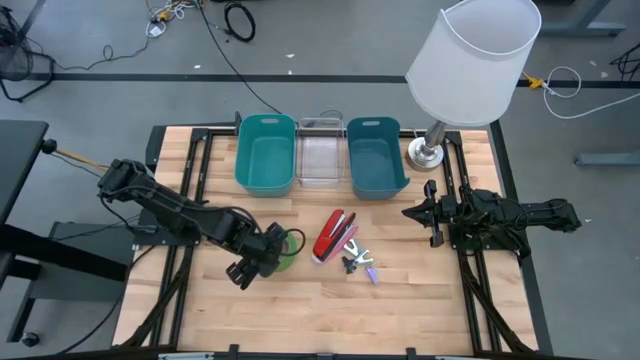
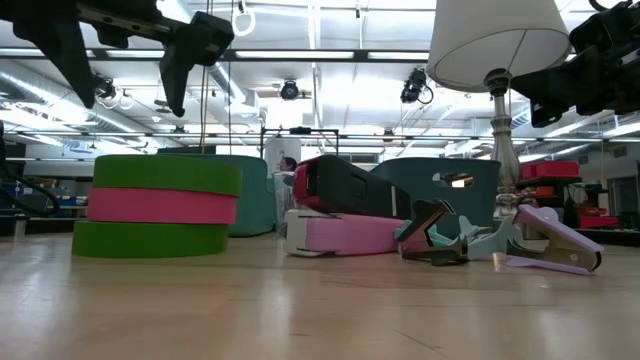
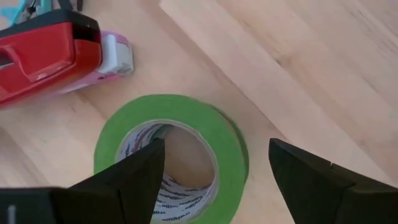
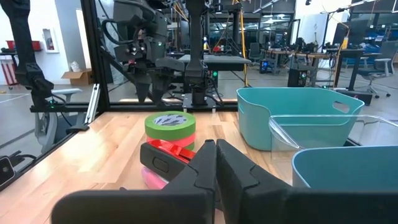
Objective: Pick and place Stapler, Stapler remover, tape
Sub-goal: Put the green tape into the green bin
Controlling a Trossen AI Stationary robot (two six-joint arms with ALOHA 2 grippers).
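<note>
A stack of tape rolls, green over pink over green [image 2: 160, 205], lies flat on the wooden table [image 1: 420, 300], left of centre. My left gripper [image 3: 214, 168] hangs open just above it, clear of its top, one finger [image 3: 137, 180] over the roll's hole and the other [image 3: 311, 180] beyond its outer wall. A red stapler on top of a pink one [image 1: 333, 235] lies to the tape's right. A teal staple remover [image 2: 435, 235] and a lilac one [image 2: 550, 240] lie beside it. My right gripper [image 1: 420, 212] waits shut at the table's right side, pointing level.
Two teal bins [image 1: 266, 152] [image 1: 375, 158] with a clear bin [image 1: 321, 155] between them stand along the far edge. A lamp with a white shade [image 1: 470, 60] stands at the far right. Bare wood lies along the near edge.
</note>
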